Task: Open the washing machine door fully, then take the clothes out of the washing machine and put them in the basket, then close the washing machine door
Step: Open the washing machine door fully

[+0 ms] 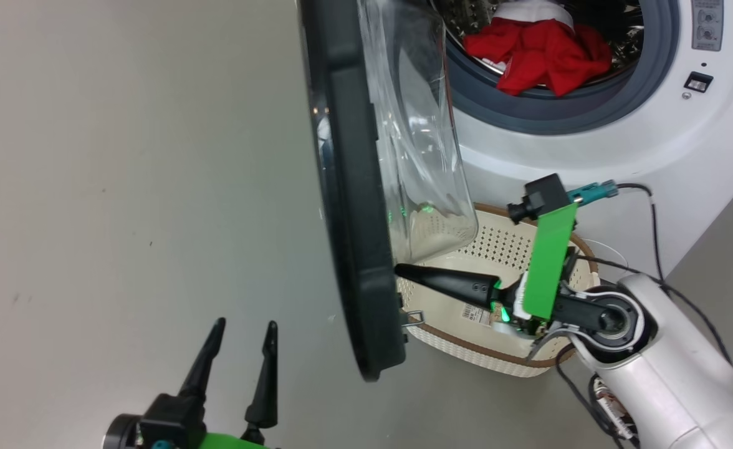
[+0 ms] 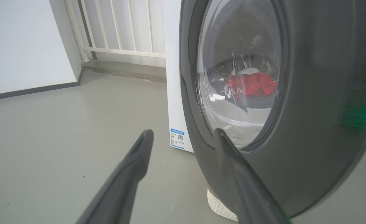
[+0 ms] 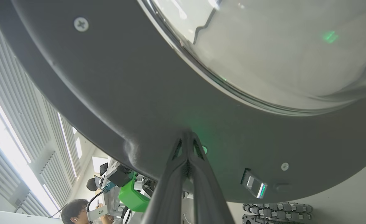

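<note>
Against the inner side of the washing machine door [image 1: 348, 187], which stands swung out edge-on from the washing machine [image 1: 591, 149], the right gripper [image 1: 401, 269] is clenched tight on nothing, its tip touching the dark rim. Below it the basket [image 1: 466, 352] sits on the floor [image 1: 123, 187] before the machine. Red clothes [image 1: 541, 53] lie in the drum opening. On the door's outer side, the left gripper [image 1: 245, 324] hangs released over the floor, fingers spread.
</note>
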`<state>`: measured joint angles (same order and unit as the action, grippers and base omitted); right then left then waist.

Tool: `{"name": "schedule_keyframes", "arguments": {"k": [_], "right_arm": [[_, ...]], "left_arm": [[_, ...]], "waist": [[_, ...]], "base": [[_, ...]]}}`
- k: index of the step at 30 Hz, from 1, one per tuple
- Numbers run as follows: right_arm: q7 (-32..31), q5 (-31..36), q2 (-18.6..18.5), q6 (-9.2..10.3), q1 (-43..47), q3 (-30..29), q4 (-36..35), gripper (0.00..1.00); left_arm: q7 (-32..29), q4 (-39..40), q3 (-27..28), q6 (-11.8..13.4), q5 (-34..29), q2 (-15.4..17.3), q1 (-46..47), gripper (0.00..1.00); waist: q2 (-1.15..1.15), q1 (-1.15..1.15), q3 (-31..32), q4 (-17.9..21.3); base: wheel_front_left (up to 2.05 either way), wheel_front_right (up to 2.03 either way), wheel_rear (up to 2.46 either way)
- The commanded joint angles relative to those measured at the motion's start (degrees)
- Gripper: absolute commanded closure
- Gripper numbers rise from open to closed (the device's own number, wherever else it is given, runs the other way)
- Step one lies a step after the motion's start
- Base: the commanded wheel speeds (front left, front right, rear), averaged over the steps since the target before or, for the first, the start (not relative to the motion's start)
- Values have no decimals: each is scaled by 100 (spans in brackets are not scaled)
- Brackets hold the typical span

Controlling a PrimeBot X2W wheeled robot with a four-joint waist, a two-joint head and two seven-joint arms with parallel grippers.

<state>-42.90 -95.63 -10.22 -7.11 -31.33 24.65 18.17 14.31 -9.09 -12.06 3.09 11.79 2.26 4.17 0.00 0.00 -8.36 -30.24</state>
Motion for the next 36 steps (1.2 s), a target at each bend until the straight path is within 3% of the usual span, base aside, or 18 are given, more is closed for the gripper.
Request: {"name": "schedule_keyframes", "arguments": {"k": [1, 8, 22, 23, 24, 25, 26, 27, 36], "right_arm": [[-38, 58, 182, -37, -100, 70, -130, 100], [-96, 167, 460, -37, -224, 90, 21, 100], [-9, 285, 673, -37, -250, 76, 103, 100], [29, 319, 677, -37, -236, 68, 104, 97], [72, 366, 678, -37, -220, 59, 99, 70], [134, 424, 672, -37, -199, 41, 94, 52], [190, 467, 661, -37, -171, 21, 94, 7], [241, 510, 641, -37, -139, 5, 87, 0], [1081, 912, 309, -37, 308, -141, -52, 0]], "left_arm": [[69, 213, 259, 74, 61, 62, 15, 0], [69, 340, 407, 158, 75, 62, -90, 0], [69, 402, 475, 170, 55, 62, -194, 0], [69, 391, 470, 149, 56, 62, -197, 0], [69, 378, 469, 124, 66, 62, -197, 0], [69, 360, 469, 98, 70, 62, -194, 0], [69, 332, 465, 71, 67, 62, -188, 0], [69, 298, 459, 42, 58, 62, -180, 0], [69, -51, 479, -179, 16, 62, -40, 0]], "waist": [[0, 0, -11, -19], [0, 0, -38, -56], [0, 0, 3, -64], [0, 0, 12, -60], [0, 0, 23, -56], [0, 0, 35, -50], [0, 0, 48, -45], [0, 0, 62, -39], [0, 0, 199, 34]], "base": [[0, 0, 0], [0, 0, 0], [0, 0, 0], [0, 0, 0], [0, 0, 0], [0, 0, 0], [0, 0, 0], [0, 0, 0], [0, 0, 0]]}}
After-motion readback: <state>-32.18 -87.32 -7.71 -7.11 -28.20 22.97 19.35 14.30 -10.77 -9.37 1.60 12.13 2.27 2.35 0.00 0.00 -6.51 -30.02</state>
